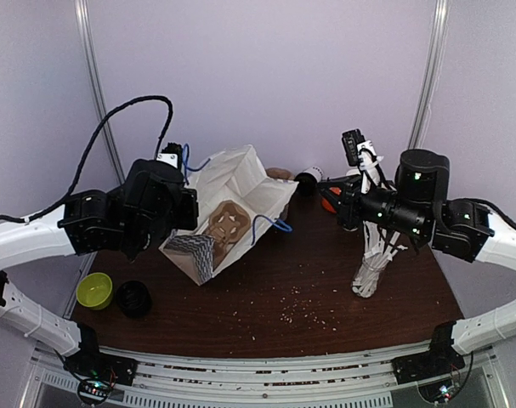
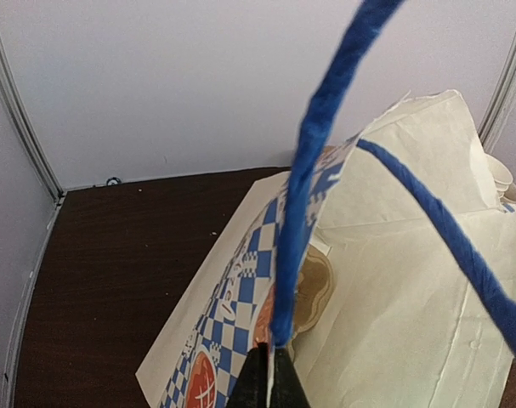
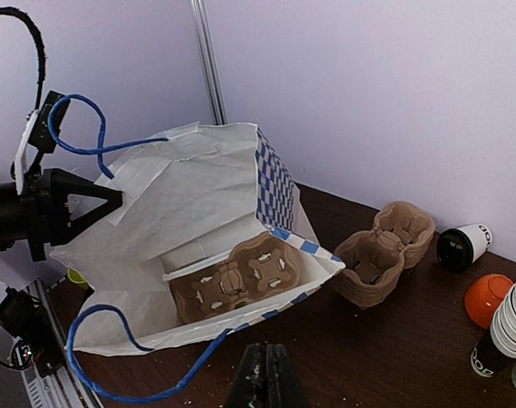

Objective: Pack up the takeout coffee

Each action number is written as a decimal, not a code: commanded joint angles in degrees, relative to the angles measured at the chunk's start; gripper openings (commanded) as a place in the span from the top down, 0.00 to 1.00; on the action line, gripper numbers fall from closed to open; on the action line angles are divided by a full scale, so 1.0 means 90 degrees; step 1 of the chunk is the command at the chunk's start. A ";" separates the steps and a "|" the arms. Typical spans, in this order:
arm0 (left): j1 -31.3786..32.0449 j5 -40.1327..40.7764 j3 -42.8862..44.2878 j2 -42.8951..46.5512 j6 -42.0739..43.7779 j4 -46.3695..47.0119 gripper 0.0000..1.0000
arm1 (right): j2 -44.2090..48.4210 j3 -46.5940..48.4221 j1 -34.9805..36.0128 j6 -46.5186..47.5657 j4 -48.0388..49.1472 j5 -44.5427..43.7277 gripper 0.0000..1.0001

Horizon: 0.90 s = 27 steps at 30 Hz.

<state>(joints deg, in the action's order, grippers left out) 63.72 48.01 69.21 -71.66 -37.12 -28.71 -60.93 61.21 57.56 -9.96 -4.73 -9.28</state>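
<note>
Pinching the far-left rim of the paper bag (image 1: pixel 240 183), the left gripper (image 2: pixel 270 365) holds the bag's mouth open toward the right arm. A brown pulp insert (image 3: pixel 236 280) lies inside. Just right of the mouth, the two-hole carrier tray (image 3: pixel 381 253) sits on the table (image 1: pixel 292 289). The coffee cup (image 3: pixel 462 246) lies tipped on its side beside the tray, by the far edge. The right gripper (image 3: pixel 266 378), fingers pressed together and empty, hovers before the bag's near lip above bare tabletop.

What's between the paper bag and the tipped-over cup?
An empty brown pulp carrier tray stands between the paper bag and the cup; the right wrist view shows it.
</note>
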 commanded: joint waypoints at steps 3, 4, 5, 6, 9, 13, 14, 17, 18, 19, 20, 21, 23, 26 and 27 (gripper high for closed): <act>-0.0048 0.0244 -0.0364 0.0339 -0.0249 0.0015 1.00 | -0.0472 0.0246 -0.0200 -0.0332 -0.0251 -0.0247 1.00; -0.0062 0.0258 -0.0403 0.0376 -0.0224 0.0023 1.00 | -0.0527 0.0269 -0.0303 -0.0397 -0.0241 -0.0099 1.00; -0.0073 0.0270 -0.0434 0.0390 -0.0187 0.0040 1.00 | -0.0585 0.0294 -0.0380 -0.0464 -0.0221 0.0040 1.00; -0.0078 0.0276 -0.0456 0.0414 -0.0148 0.0045 1.00 | -0.0640 0.0333 -0.0453 -0.0550 -0.0217 0.0151 1.00; -0.0097 0.0283 -0.0542 0.0457 -0.0009 0.0082 1.00 | -0.0853 0.0471 -0.0561 -0.0647 -0.0315 0.0315 0.91; -0.0098 0.0272 -0.0719 0.0578 0.0093 0.0186 1.00 | -0.1018 0.0638 -0.0580 -0.0706 -0.0483 0.0246 0.52; -0.0098 0.0265 -0.0760 0.0611 0.0132 0.0229 1.00 | -0.1044 0.0669 -0.0584 -0.0717 -0.0510 0.0208 0.46; -0.0098 0.0257 -0.0902 0.0704 0.0217 0.0335 1.00 | -0.1192 0.0807 -0.0613 -0.0783 -0.0599 0.0116 0.33; -0.0105 0.0252 -0.0971 0.0740 0.0270 0.0403 1.00 | -0.1279 0.0924 -0.0625 -0.0805 -0.0635 0.0079 0.31; -0.0107 0.0257 -0.1037 0.0782 0.0313 0.0462 1.00 | -0.1369 0.1024 -0.0644 -0.0828 -0.0673 0.0033 0.29; -0.0108 0.0261 -0.1104 0.0821 0.0351 0.0522 1.00 | -0.1466 0.1125 -0.0669 -0.0857 -0.0710 -0.0052 0.27; -0.0108 0.0272 -0.1159 0.0852 0.0405 0.0574 1.00 | -0.1583 0.1247 -0.0705 -0.0891 -0.0743 -0.0178 0.26; -0.0122 0.0295 -0.1236 0.0907 0.0537 0.0684 1.00 | -0.1850 0.1534 -0.0845 -0.1014 -0.0823 -0.0348 0.24; -0.0154 0.0315 -0.1302 0.0972 0.0739 0.0841 1.00 | -0.2418 0.2138 -0.1194 -0.1378 -0.1057 -0.0721 0.21; -0.0156 0.0321 -0.1331 0.0999 0.0811 0.0896 1.00 | -0.2617 0.2357 -0.1347 -0.1508 -0.1137 -0.0802 0.21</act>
<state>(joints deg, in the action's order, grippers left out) 62.92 49.52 58.43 -64.03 -33.28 -25.41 -79.48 76.25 49.47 -18.76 -11.92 -10.98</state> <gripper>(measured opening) 0.004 0.784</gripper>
